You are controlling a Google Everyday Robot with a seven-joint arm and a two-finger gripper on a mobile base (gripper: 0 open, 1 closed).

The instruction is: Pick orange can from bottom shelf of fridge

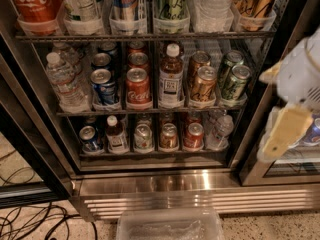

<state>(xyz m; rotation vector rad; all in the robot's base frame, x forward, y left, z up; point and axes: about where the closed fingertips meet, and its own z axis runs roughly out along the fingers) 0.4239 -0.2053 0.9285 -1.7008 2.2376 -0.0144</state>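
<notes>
My one camera stands near the fridge (247,129), in front of it and above its bottom shelf (155,154), facing it and tilted down onto the steel base (200,191) and floor (265,229), with the gripper (281,136) close in at the right edge.

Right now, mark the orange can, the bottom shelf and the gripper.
orange can (169,138), camera view, front of its body.
bottom shelf (150,154), camera view, front rail.
gripper (282,133), camera view, cream part, far right.

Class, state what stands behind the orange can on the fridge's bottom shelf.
What looks like another can's top shows behind the orange can; the rest is hidden. The gripper hangs at the far right.
</notes>
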